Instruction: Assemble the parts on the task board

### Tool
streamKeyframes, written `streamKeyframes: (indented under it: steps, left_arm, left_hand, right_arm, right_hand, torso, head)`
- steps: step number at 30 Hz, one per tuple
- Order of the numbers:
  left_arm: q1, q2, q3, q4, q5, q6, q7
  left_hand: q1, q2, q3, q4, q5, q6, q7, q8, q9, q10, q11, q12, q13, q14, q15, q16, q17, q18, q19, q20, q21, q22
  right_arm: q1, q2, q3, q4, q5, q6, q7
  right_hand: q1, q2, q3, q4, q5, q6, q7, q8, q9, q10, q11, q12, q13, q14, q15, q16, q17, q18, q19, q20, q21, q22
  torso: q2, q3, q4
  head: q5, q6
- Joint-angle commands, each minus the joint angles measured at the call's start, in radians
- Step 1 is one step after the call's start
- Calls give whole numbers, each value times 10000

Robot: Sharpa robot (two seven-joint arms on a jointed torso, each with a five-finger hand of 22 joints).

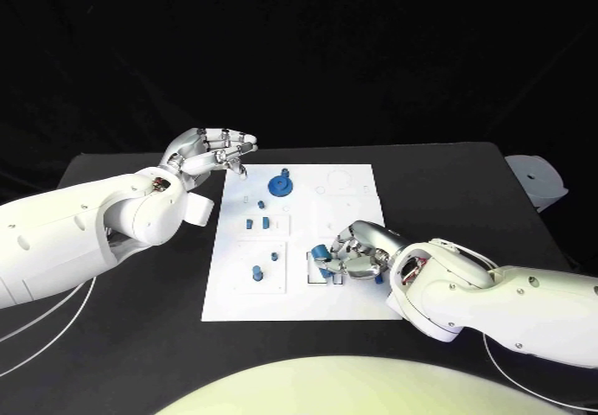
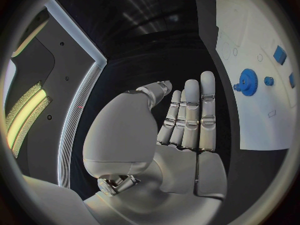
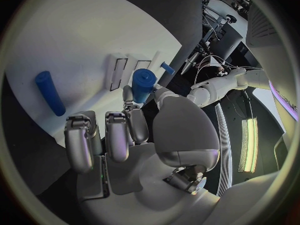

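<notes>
Two hands: both up around the task board [image 1: 299,298], the white plate mid-table, so I'll place everything off that.
Right hand [image 1: 355,252]: sits over the board's near right part, fingers curled in. It pinches a short blue cylinder [image 3: 142,84] between thumb and a finger; the head view shows the same piece at the fingertips [image 1: 321,252], well above the board's surface next to some slots.
Left hand [image 1: 212,151]: hangs off the board's far left corner, above the black table [image 1: 473,186], touching nothing. From its wrist view the fingers [image 2: 190,115] lie straight and close together, thumb a bit apart, palm empty.
Blue gear [image 1: 282,185]: on the board's far half, near that left hand but apart from it.
Loose blue peg [image 3: 50,92]: lying flat on the board, well clear of the right hand's fingers.
Other small blue parts [image 1: 257,273]: scattered down the board's left side.
</notes>
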Motion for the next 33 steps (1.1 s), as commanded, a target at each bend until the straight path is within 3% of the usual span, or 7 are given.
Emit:
streamKeyframes:
  steps: [1, 6, 18, 22, 24, 27, 33]
  left_arm:
    - [5, 16, 6, 32, 40, 106, 69]
    - [5, 22, 6, 34, 40, 118, 65]
    - [5, 12, 6, 36, 40, 123, 57]
    - [5, 8, 6, 38, 40, 120, 56]
    - [5, 5, 6, 36, 41, 117, 55]
    - [6, 1, 6, 33, 41, 114, 55]
    - [6, -6, 6, 34, 41, 114, 54]
  left_hand:
    - [56, 32, -14, -26, 58, -20, 14, 45, 16, -59, 21, 38, -10, -56, 21, -7, -17, 68, 15, 46, -44, -8]
    - [56, 32, -14, -26, 58, -20, 14, 45, 16, -59, 21, 38, -10, -56, 21, -7, -17, 68, 15, 46, -44, -8]
    - [56, 32, -14, -26, 58, -20, 14, 45, 16, -59, 21, 38, -10, -56, 21, -7, -17, 68, 15, 46, -44, -8]
    - [56, 32, -14, -26, 58, -20, 14, 45, 16, -59, 21, 38, -10, -56, 21, -7, -17, 68, 15, 46, -44, -8]
    - [52, 35, -13, -36, 61, -27, 16, 52, 18, -83, 22, 57, -18, -63, 21, -1, -21, 68, 13, 46, -42, -7]
    - [52, 35, -13, -36, 61, -27, 16, 52, 18, -83, 22, 57, -18, -63, 21, -1, -21, 68, 13, 46, -42, -7]
    - [52, 35, -13, -36, 61, -27, 16, 52, 18, -83, 22, 57, -18, -63, 21, -1, -21, 68, 13, 46, -42, -7]
  right_arm:
    - [-11, 65, -2, -49, 42, 371, -129]
    - [-11, 181, -4, -136, 38, 541, -182]
    - [-14, 302, -10, -264, 39, 806, -209]
    - [-15, 315, -11, -340, -42, 714, -270]
    - [-15, 320, -11, -360, -84, 675, -275]
    - [-16, 323, -11, -351, -156, 598, -225]
    - [-18, 171, -11, -126, -212, 339, 181]
  right_hand:
    - [-101, -12, -52, -3, -56, 624, -526, 58, 5, 15, -70, -35, 447, 779, -99, 44, 1232, -66, 1064, -64, 44, 2634]
    - [-163, -31, -83, -5, -80, 641, -540, 90, 21, 22, -84, -39, 450, 779, -111, 44, 1233, -66, 1064, -76, 44, 2634]
    - [-287, -45, -137, -2, -126, 668, -564, 150, 51, 46, -104, -19, 480, 781, -130, 48, 1244, -66, 1064, -95, 44, 2634]
    - [-561, -33, -248, 9, -216, 658, -578, 209, 82, 53, -120, -42, 480, 779, -145, 42, 1232, -66, 1064, -115, 44, 2634]
    - [-1012, -78, -565, 12, 66, 626, -595, 291, 131, 58, -135, -73, 484, 779, -162, 42, 1235, -66, 1063, -136, 41, 2633]
    - [-1541, 35, -1026, 22, -477, 577, -606, 401, 192, 61, -141, -115, 493, 777, -171, 35, 1225, -61, 1054, -146, 20, 2626]
    - [-1445, 102, -1125, -15, -418, 544, -610, 443, 214, 75, -147, -103, 522, 780, -173, 40, 1238, -61, 1054, -149, 21, 2627]
  torso:
    - [0, -1, -12]
    - [3, 6, 9]
    - [-1, -1, -7]
    - [-1, -2, 2]
    - [1, -2, 4]
    - [-1, 1, 6]
    - [6, 20, -5]
  head:
    - [20, 0]
    - [42, 0]
    - [80, 0]
    - [73, 0]
    - [70, 0]
    - [85, 0]
    - [111, 0]
